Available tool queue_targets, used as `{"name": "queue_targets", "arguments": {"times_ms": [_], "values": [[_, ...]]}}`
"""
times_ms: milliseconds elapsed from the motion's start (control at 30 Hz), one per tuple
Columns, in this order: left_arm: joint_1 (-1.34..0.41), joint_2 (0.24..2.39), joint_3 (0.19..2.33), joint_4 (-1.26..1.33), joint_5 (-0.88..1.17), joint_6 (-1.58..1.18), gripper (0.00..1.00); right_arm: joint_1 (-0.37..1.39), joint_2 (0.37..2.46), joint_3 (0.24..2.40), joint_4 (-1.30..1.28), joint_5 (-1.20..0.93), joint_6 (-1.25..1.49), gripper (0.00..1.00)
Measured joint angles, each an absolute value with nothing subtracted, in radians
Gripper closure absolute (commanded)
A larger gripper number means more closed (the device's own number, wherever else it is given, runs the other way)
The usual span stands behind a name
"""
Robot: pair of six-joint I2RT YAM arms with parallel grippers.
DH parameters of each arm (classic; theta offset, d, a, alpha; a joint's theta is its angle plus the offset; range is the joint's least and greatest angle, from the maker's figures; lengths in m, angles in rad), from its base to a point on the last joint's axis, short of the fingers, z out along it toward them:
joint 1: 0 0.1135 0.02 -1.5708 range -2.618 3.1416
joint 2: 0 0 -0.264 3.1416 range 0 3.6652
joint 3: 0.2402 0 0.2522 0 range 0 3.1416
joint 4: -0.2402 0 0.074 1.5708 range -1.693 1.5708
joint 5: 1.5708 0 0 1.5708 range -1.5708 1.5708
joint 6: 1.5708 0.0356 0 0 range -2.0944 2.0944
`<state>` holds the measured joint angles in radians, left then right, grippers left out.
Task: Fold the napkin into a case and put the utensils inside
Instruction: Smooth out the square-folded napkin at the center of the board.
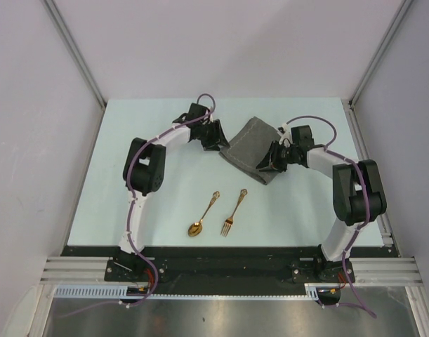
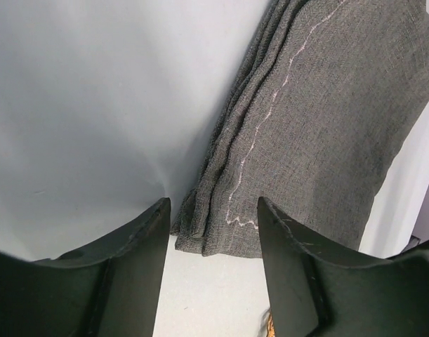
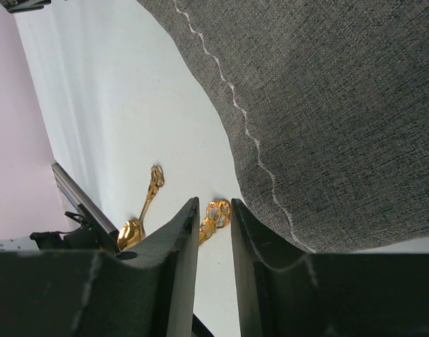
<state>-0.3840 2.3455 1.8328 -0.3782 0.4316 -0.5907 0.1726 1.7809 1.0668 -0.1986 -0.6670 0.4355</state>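
Toward the far middle of the worktop (image 1: 291, 210) the napkin (image 1: 251, 149) lies as a folded dark grey strip running diagonally, and we judge the fold into a case not yet finished. Our left end effector (image 2: 213, 210) sits at the strip's left edge with its fingers spread and nothing between them, the layered corner just ahead. Our right end effector (image 3: 214, 207) sits by the near-right end, its fingers drawn almost together around a slim empty gap, with the cloth beside it rather than pinched. To do this step well we would take every layer at a corner, not only the top one, lift both sides evenly, and keep the stitched hem straight so the pouch comes out square. The spoon (image 1: 203, 215) and fork (image 1: 232, 213) lie side by side, well apart from the cloth and nearer the arm bases. Pale, smooth and matte, the surface will probably let cloth slide; plain pale walls (image 1: 221, 42) with metal posts close it in
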Motion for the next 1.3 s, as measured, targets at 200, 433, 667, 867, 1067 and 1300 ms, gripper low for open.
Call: {"name": "queue_targets", "arguments": {"times_ms": [200,433,667,867,1067,1300], "values": [[-0.384,2.346,1.833,-0.384,0.43,-0.575,0.73,0.174,1.776,1.045,-0.197,-0.669,0.432,0.79],[-0.384,2.346,1.832,-0.383,0.435,-0.577,0.94,0.174,1.772,1.029,-0.209,-0.665,0.424,0.8],[-0.384,2.329,1.762,-0.354,0.457,-0.604,1.0,0.174,1.772,1.027,-0.211,-0.659,0.424,0.8],[-0.386,2.302,1.724,-0.34,0.459,-0.614,1.0,0.173,1.777,1.028,-0.212,-0.658,0.424,0.81],[-0.387,2.302,1.726,-0.339,0.461,-0.618,1.0,0.167,1.777,1.011,-0.202,-0.654,0.424,0.82],[-0.387,2.315,1.753,-0.342,0.472,-0.622,0.99,0.137,1.776,0.935,-0.191,-0.652,0.424,0.83]]}}
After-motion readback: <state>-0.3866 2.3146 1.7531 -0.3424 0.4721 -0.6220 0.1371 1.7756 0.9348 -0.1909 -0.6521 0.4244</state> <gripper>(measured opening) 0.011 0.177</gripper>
